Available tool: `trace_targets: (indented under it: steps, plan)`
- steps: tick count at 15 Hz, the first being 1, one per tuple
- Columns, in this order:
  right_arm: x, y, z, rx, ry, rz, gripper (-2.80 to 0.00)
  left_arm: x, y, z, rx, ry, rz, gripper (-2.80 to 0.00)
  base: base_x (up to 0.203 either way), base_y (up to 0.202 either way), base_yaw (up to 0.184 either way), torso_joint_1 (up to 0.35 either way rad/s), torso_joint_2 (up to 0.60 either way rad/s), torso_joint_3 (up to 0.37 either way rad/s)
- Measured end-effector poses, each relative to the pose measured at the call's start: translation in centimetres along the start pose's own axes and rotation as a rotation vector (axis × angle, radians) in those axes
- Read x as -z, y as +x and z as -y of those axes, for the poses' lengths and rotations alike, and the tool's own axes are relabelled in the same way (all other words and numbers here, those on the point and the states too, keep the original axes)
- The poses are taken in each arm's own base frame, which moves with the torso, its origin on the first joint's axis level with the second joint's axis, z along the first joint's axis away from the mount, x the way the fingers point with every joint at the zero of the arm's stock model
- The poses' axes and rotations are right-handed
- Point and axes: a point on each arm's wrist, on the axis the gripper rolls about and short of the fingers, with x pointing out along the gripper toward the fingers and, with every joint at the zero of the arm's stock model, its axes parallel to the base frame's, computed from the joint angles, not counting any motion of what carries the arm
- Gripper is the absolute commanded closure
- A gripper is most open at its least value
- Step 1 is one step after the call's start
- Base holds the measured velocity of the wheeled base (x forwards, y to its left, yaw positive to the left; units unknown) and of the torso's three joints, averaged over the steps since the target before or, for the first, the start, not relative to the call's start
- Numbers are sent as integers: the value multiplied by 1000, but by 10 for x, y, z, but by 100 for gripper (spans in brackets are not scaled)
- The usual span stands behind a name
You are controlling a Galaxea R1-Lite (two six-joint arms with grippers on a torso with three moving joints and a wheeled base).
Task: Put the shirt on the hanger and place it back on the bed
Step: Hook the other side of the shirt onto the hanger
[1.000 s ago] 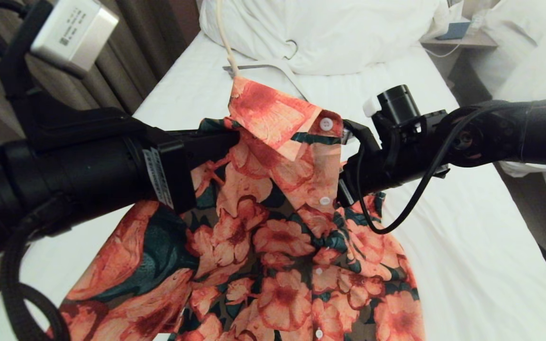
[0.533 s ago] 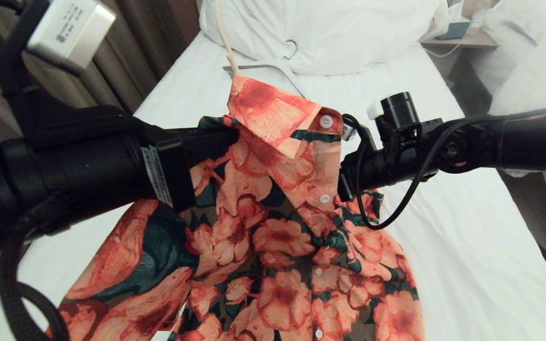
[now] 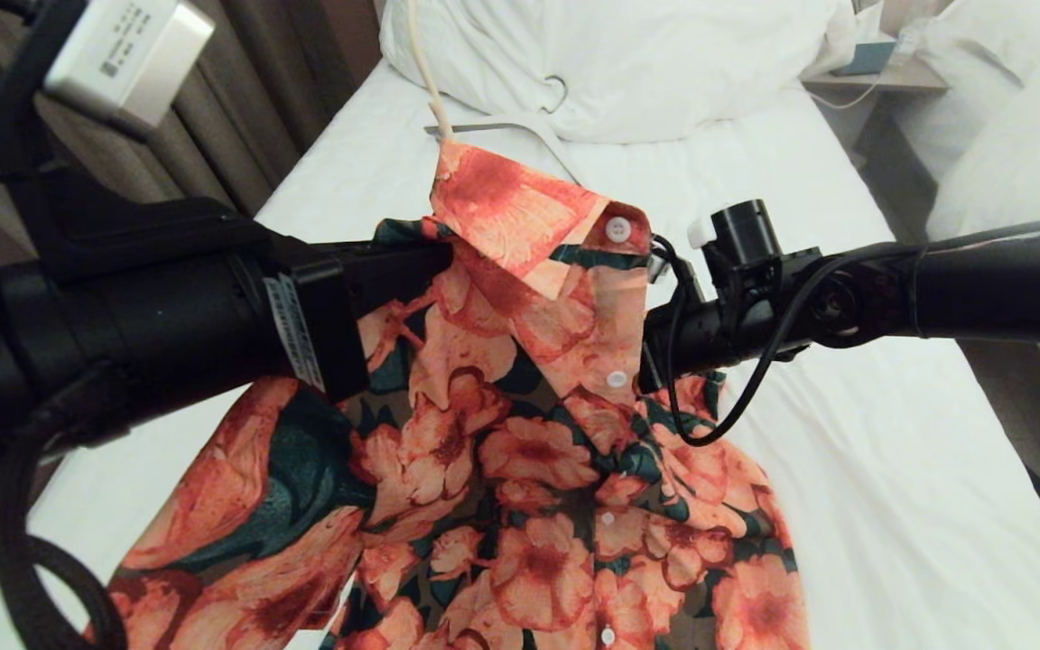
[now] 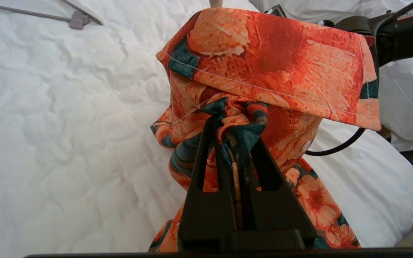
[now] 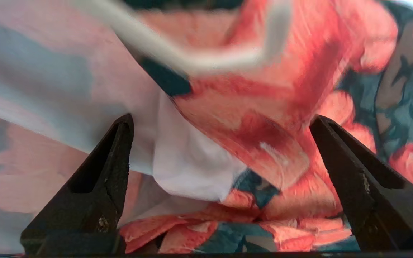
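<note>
Looking down, we see the bed [image 3: 845, 469] filling the head view, its white sheet running up to the pillow [image 3: 628, 63] at twelve o'clock. Across the sheet's middle spreads the shirt [image 3: 520, 506], its flowered body fanning toward six o'clock while the collar is lifted off the sheet. Our left pincer [image 4: 233, 123] comes in from nine o'clock with its fingers pinched together on a bunch of the shirt's cloth under the collar. Our right pincer [image 5: 221, 122] reaches in from three o'clock with its fingers spread wide, close against the shirt's cloth and clamping nothing. A slim stem of the hanger [image 3: 425, 77] rises out of the collar toward twelve o'clock. Another, thicker hanger [image 3: 520, 131] lies flat beyond the collar, below the pillow.
</note>
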Motion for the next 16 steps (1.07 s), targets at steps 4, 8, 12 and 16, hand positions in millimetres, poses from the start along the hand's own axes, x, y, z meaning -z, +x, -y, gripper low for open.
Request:
trace_targets:
  steps: [4, 8, 12, 16]
  plan:
    - [-2, 4, 0, -45, 23, 58, 0, 0, 0, 0, 0, 0, 0, 0, 0, 0, 0, 0, 0, 0]
    - [0, 7, 0, -54, 39, 57, 0, 0, 0, 0, 1, -1, -1, 0, 0, 0, 0, 0, 0, 0]
    - [2, -3, 4, -30, 53, 59, 0, 1, 1, -2, -10, -3, -5, 0, 0, 0, 0, 0, 0, 0]
    - [1, -30, 17, 27, 76, 86, 0, 0, 4, -5, -29, -6, 5, 0, 0, 0, 0, 0, 0, 0]
